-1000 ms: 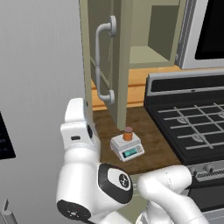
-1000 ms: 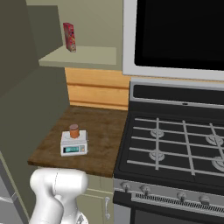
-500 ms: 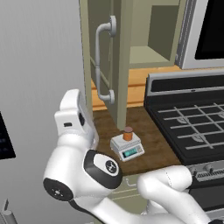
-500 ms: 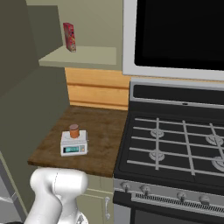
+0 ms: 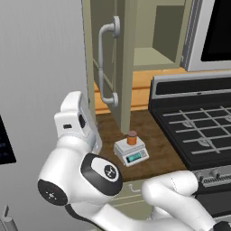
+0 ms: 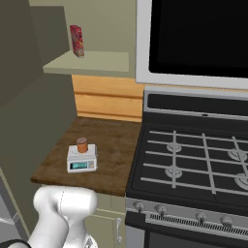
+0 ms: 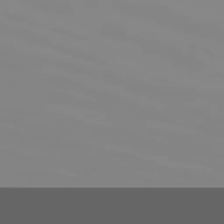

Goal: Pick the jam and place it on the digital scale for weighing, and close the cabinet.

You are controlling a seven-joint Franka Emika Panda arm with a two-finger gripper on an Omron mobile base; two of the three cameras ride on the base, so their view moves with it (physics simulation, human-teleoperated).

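Left base view: I can resolve no legible writing; the digital scale shows a teal-lit display on its sloped front, but its characters are too small to read. In the right base view, a red box stands upright on the shelf of the cabinet; its printing is too small to read. The jam stands upright on the scale's top plate, on the wooden counter left of the stove. The cabinet door is swung open, its edge toward the camera and the vertical bar handle facing left. The arm is folded low at the left of the counter, its upper link raised beside a grey panel. The hand view shows a plain grey surface. I cannot tell whether the fingers are spread or pressed together.
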